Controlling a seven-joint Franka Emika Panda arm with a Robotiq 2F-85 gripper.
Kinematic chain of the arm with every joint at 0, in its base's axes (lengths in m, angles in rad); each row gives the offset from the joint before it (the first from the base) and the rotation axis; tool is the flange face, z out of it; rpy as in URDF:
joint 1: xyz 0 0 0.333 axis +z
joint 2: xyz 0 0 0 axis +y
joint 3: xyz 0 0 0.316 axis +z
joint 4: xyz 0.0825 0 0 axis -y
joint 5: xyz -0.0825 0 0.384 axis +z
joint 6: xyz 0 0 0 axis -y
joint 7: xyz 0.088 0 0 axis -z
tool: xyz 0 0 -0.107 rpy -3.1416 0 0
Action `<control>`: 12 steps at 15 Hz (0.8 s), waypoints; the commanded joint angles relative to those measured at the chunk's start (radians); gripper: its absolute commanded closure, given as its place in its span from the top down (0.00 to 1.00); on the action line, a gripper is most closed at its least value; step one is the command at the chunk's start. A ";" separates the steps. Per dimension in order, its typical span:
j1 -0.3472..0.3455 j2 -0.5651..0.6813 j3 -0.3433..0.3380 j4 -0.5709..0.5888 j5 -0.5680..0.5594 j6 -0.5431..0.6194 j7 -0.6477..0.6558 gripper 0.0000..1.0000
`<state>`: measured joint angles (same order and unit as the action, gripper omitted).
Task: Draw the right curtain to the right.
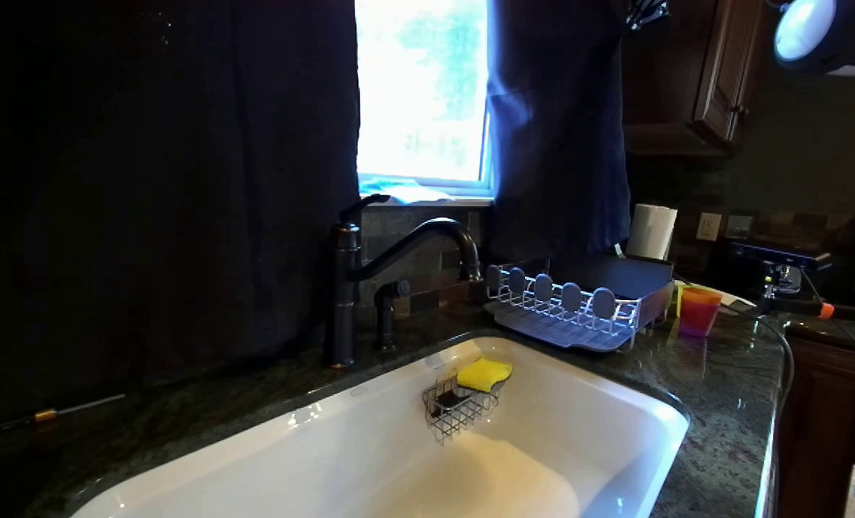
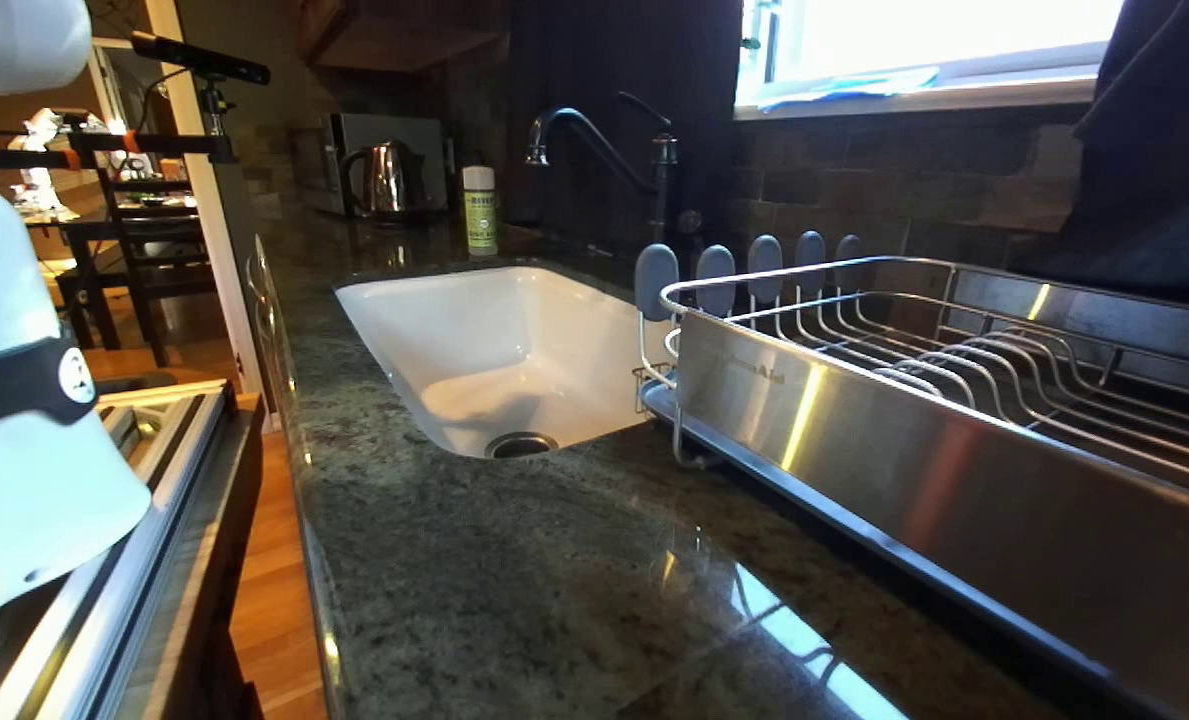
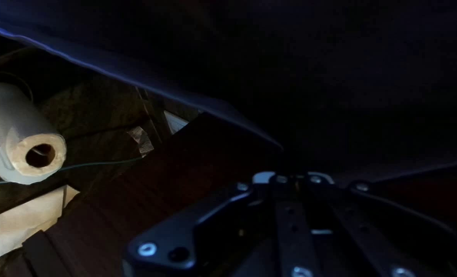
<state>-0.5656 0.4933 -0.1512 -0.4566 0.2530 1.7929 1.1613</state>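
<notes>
Above the dark counter (image 1: 729, 410), in an exterior view, the right curtain (image 1: 556, 129) was hung at the right of the window (image 1: 420, 86). In an exterior view, it was partly seen beyond the dish rack (image 2: 954, 480). In the wrist view, the pincer (image 3: 293, 177) was closed, the curtain's edge apparently nipped in it. Limp, light handling was expected; a gathered edge fold was judged the securest hold.

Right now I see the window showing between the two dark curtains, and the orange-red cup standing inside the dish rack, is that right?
Not quite: the orange-red cup stands on the counter beside the dish rack, not inside it, as an exterior view shows. The rest is right: the window shows between the wide dark curtain and the narrower right curtain.
</notes>
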 commanded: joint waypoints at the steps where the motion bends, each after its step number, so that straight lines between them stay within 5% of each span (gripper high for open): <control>1: 0.008 0.023 0.016 -0.003 -0.009 0.009 0.022 0.01; 12: 0.050 0.029 0.029 -0.003 -0.016 0.007 -0.005 0.02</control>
<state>-0.5133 0.5248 -0.1302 -0.4558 0.2439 1.7985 1.1557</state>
